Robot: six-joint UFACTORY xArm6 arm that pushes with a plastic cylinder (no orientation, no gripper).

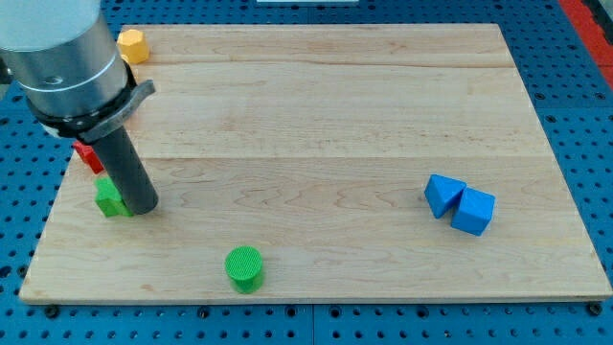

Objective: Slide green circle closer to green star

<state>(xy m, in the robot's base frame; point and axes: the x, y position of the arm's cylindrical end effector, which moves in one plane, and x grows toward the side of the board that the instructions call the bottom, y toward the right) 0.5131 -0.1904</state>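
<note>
The green circle [243,267] is a short ribbed cylinder near the view's bottom edge of the wooden board, left of centre. The green star [110,198] lies at the board's left side, partly hidden behind my rod. My tip [142,206] rests on the board right against the green star's right side, up and to the left of the green circle, well apart from it.
A red block [89,156] lies just above the green star, partly hidden by the arm. A yellow block [131,45] sits at the top left corner. Two blue blocks [444,194] [473,211] touch each other at the right. The board's left edge [48,225] is close to the star.
</note>
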